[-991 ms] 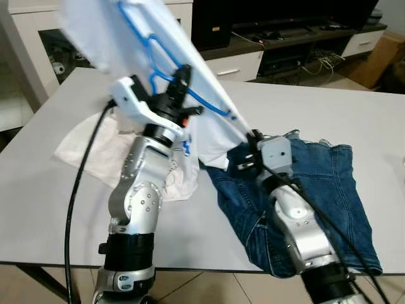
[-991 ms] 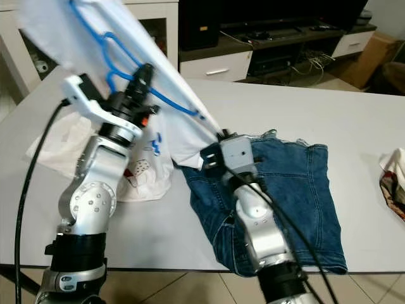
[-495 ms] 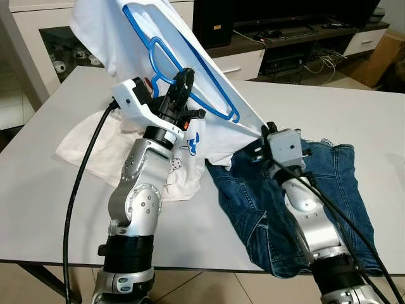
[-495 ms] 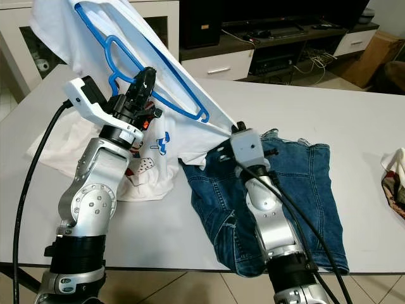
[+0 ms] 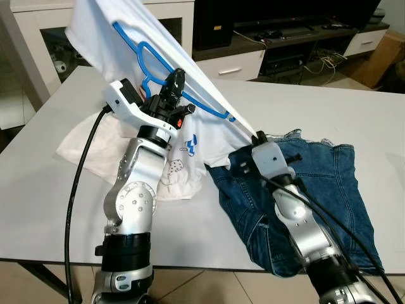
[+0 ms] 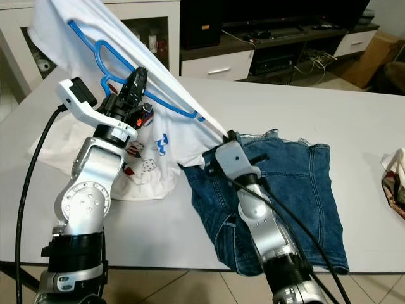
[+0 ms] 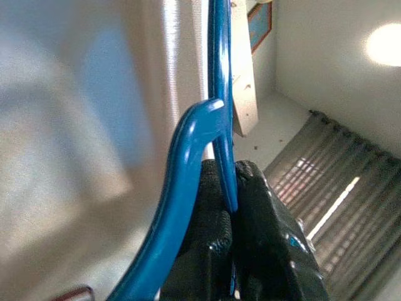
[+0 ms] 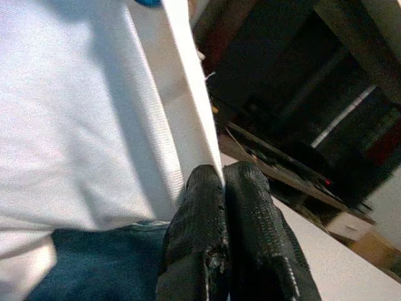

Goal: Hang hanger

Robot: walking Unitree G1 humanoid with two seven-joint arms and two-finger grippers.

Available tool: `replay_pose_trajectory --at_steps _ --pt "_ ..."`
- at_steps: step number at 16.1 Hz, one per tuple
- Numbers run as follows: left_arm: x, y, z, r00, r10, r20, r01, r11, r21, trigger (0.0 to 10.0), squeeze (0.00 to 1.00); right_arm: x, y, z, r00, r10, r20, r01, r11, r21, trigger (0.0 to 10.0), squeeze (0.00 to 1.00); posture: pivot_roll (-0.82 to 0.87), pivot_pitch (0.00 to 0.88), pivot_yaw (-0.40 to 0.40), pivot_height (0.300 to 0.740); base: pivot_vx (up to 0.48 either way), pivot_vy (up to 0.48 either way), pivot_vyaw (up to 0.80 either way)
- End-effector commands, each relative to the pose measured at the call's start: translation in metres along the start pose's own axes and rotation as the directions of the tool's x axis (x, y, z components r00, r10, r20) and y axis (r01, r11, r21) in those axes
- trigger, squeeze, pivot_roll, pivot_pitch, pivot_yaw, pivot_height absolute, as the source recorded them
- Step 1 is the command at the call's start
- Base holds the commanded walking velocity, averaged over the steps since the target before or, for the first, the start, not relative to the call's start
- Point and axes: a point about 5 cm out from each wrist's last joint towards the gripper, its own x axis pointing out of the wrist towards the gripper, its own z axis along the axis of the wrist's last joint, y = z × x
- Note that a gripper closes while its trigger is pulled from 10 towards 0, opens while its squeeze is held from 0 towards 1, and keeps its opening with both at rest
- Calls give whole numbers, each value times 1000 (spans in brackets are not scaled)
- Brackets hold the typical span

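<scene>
left fingers [image 7: 216, 244] clamp blue hanger [image 5: 158, 60] | right fingers [image 8: 203, 238] pinch white shirt [image 5: 136, 28] edge

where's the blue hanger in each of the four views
Left eye view: the blue hanger sits upper left, inside the white t-shirt, pinched by the left claw.
Right eye view: upper left too, above the jeans.
Left wrist view: a blue bar running up from between the black fingers.
Right wrist view: a blue sliver at the top edge; the right claw pinches the shirt hem.
Shared landmark: the white t-shirt.
</scene>
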Motion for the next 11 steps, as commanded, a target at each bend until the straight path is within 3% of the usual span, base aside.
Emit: replay_pose_trajectory --at_steps 1,3,5,6,9,11 --pt "5 -13 13 997 -62 48 63 998 -4 4941 0 3 -21 -14 993 -95 -70 94 995 -13 0 0 94 19 -47 740 0 0 0" --pt "-1 -18 1 991 -128 -42 128 992 -12 8039 0 22 -48 -3 977 -207 -46 208 978 12 0 0 101 18 -45 740 0 0 0" --pt "-5 -20 -6 982 -160 -101 160 987 -6 8706 0 29 -58 2 973 -231 -27 232 972 29 0 0 106 17 -45 740 0 0 0" --pt "-12 -20 -13 968 -187 -169 191 982 6 9961 0 36 -66 9 971 -238 12 237 971 31 0 0 109 17 -44 740 0 0 0" --pt "-24 -17 -15 939 -231 -255 237 972 -9 10000 0 37 -64 11 985 -154 79 157 987 -39 0 0 114 17 -47 740 0 0 0" --pt "-37 -16 -16 890 -307 -338 313 949 -37 10000 0 35 -59 7 989 -123 77 127 991 -51 0 0 116 18 -47 740 0 0 0"
